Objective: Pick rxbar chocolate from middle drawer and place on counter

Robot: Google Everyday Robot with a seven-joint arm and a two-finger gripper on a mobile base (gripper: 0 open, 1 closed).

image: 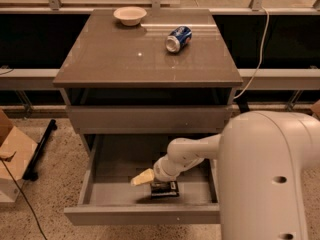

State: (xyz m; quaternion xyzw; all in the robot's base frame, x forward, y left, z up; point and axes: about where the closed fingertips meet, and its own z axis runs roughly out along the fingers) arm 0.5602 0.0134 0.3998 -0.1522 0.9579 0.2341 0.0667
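Note:
The middle drawer (pixel 100 186) is pulled open below the counter (pixel 115 59). The rxbar chocolate (pixel 166 188), a small flat black wrapper, lies on the drawer floor near the front, right of centre. My gripper (pixel 142 178) has pale yellowish fingers and hangs inside the drawer, just left of and slightly above the bar, close to its left end. The white arm reaches in from the right and covers part of the bar and the drawer's right side.
A blue soda can (pixel 178 38) lies on its side on the counter, with a pale bowl (pixel 130 15) at the back. A shut grey drawer front (pixel 145 119) sits above the open drawer. A cardboard box (pixel 12 156) stands on the floor at the left.

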